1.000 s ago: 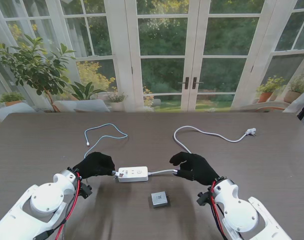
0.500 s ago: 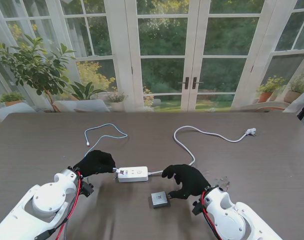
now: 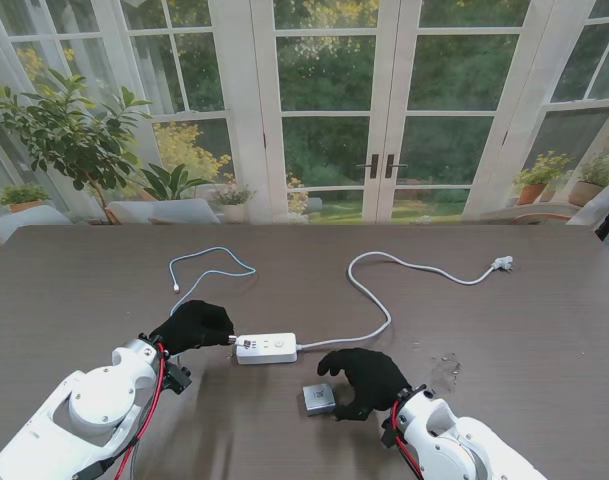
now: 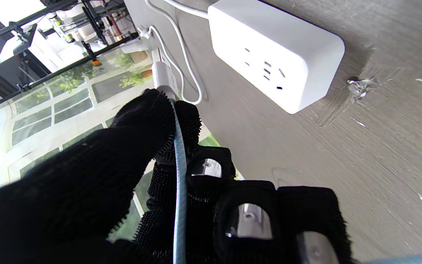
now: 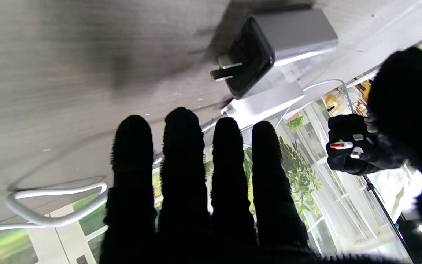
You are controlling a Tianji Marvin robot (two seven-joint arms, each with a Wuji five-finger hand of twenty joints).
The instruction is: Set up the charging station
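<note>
**White Power Strip and Grey Adapter: Pre-Grasp Condition**

White moulded plastic forms the power strip (image 3: 266, 347), a rounded rectangular block lying flat on the dark wood-grain bench (image 3: 524, 320), with its white cord (image 3: 384, 300) looping away to a plug (image 3: 502, 263) far to the right. The grey adapter (image 3: 319, 398), a small matte cube with two flat metal prongs, is located nearer than the strip and apart from it.

The left hand (image 3: 191, 326) is closed on the pale blue cable (image 4: 180, 172), whose white connector is pinched between thumb and forefinger just beside the strip's left end. The right hand (image 3: 361, 381) is held part open beside the adapter, fingers curved towards it; nothing is held, and contact cannot be confirmed.

Risks, as judged from this state:
- The adapter is smooth-sided and light; it may be pushed across the bench if the fingers are closed unevenly.
- The prongs face sideways, so reorientation will be required before insertion.
- The strip is unrestrained and may be shifted if the connector is pressed off-axis.
</note>
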